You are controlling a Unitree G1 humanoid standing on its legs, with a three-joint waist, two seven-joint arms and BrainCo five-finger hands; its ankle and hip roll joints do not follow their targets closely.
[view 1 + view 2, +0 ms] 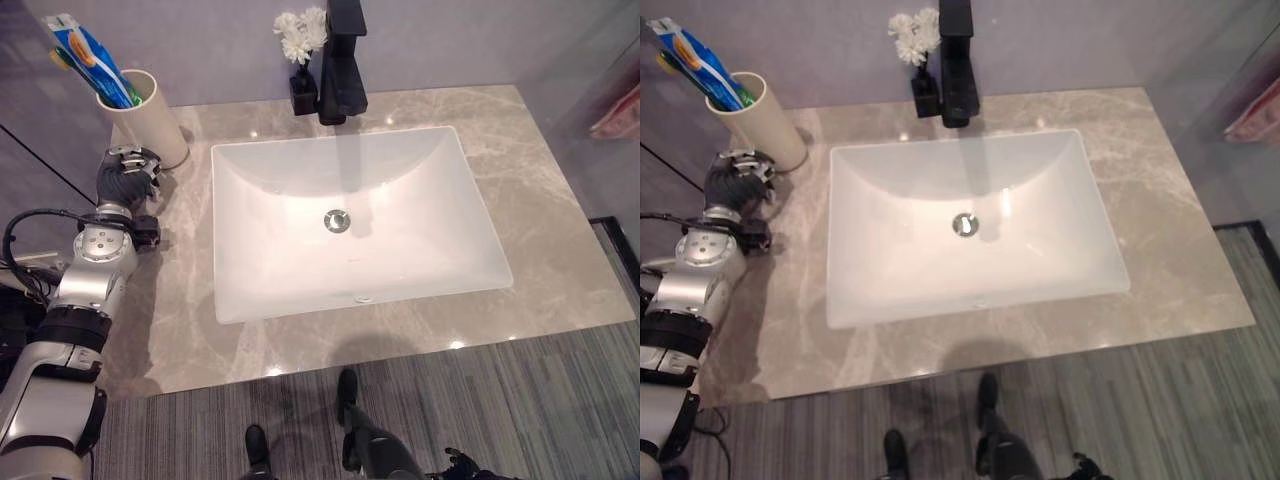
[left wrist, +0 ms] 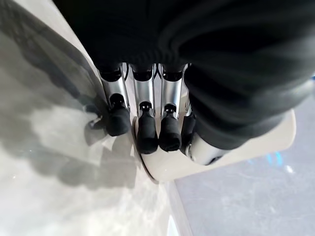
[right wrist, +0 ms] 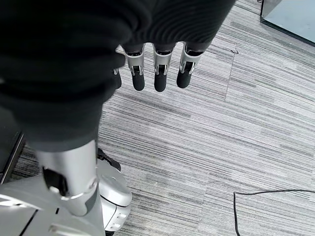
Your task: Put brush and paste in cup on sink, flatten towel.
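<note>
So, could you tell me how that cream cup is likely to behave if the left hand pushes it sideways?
The cup is tall and narrow, so it probably tips rather than slides. The toothpaste tube leaning out of it likely makes it top-heavy. The left hand sits at its base, and the polished counter looks slippery.

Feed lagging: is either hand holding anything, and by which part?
Nothing held. Left hand, nearly closed, fingertips against the cup base; right hand hangs open.

You can't see the lower ends of the brush (image 1: 103,73) and paste (image 1: 83,48); the cup (image 1: 150,120) hides them. The picture's top edge cuts off the tap (image 1: 343,60), its right edge the towel (image 1: 618,115)
</note>
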